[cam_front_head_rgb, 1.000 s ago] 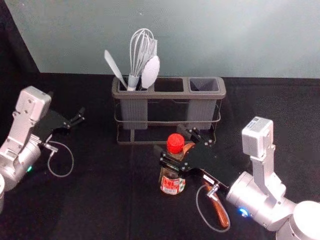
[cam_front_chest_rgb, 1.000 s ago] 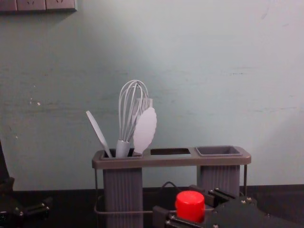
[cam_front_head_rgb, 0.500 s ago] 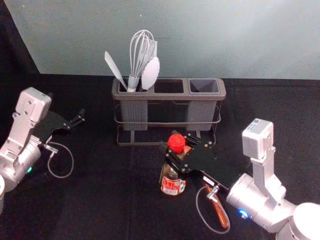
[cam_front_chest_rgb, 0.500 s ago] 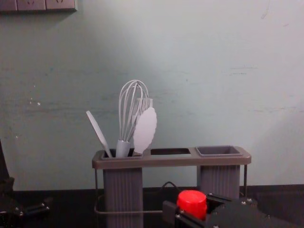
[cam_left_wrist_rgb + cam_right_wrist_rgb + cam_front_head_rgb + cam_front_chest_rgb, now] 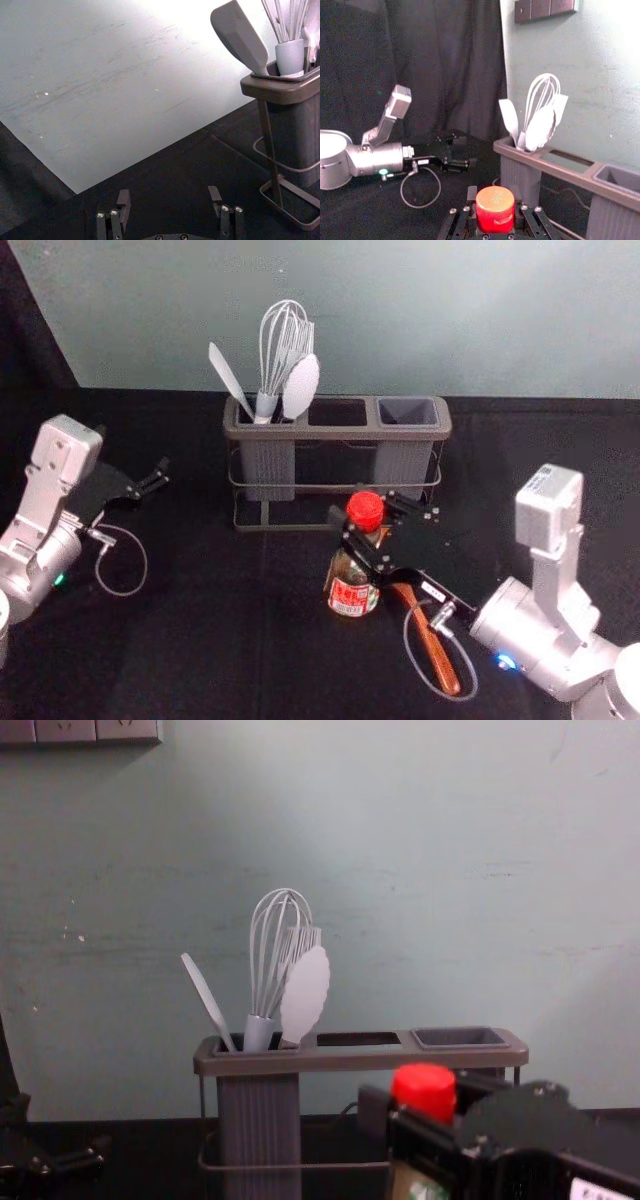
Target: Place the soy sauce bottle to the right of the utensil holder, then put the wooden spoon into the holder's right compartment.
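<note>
Several utensils (image 5: 301, 386) crowd the holder's (image 5: 340, 431) left compartment (image 5: 268, 468).

The black table surface (image 5: 190, 660) carries the utensil holder (image 5: 340, 433), with the wooden spoon (image 5: 436, 655) lying nearer.

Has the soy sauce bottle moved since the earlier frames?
Yes: in the head view, the soy sauce bottle has shifted to the right and closer to the utensil holder.
</note>
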Action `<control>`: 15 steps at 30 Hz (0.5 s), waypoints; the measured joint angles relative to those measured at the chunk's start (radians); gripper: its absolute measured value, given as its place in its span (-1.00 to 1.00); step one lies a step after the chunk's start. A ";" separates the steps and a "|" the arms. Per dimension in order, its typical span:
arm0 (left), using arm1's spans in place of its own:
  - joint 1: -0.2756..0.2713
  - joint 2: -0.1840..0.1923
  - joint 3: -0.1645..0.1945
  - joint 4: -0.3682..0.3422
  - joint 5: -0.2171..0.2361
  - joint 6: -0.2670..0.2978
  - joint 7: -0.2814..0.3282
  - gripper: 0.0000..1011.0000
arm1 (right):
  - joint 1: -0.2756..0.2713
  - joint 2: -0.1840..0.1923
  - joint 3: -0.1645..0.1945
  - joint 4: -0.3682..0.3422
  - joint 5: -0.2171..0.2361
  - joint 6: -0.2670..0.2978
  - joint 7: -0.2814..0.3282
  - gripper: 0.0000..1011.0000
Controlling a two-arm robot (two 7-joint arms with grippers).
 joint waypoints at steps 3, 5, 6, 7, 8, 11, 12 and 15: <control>0.000 0.000 0.000 0.000 0.000 0.000 0.000 1.00 | -0.011 0.008 0.011 -0.020 0.006 0.001 -0.003 -0.24; 0.000 0.000 0.000 0.000 0.000 0.000 0.000 1.00 | -0.021 0.015 0.023 -0.034 0.010 0.000 -0.010 -0.24; 0.000 0.000 0.000 0.000 0.000 0.000 0.000 1.00 | -0.025 0.018 0.028 -0.038 0.011 0.000 -0.012 -0.24; 0.000 0.000 0.000 0.000 0.000 0.000 0.000 1.00 | -0.029 0.020 0.034 -0.041 0.012 -0.001 -0.015 -0.24; 0.000 0.000 0.000 0.000 0.000 0.000 0.000 1.00 | -0.032 0.023 0.039 -0.043 0.014 -0.001 -0.017 -0.24; 0.000 0.000 0.000 0.000 0.000 0.000 0.000 1.00 | -0.048 0.033 0.062 -0.052 0.018 -0.004 -0.027 -0.24; 0.000 0.000 0.000 0.000 0.000 0.000 0.000 1.00 | -0.056 0.038 0.076 -0.054 0.022 -0.007 -0.032 -0.24; 0.000 0.000 0.000 0.000 0.000 0.000 0.000 1.00 | -0.069 0.047 0.100 -0.059 0.025 -0.009 -0.041 -0.24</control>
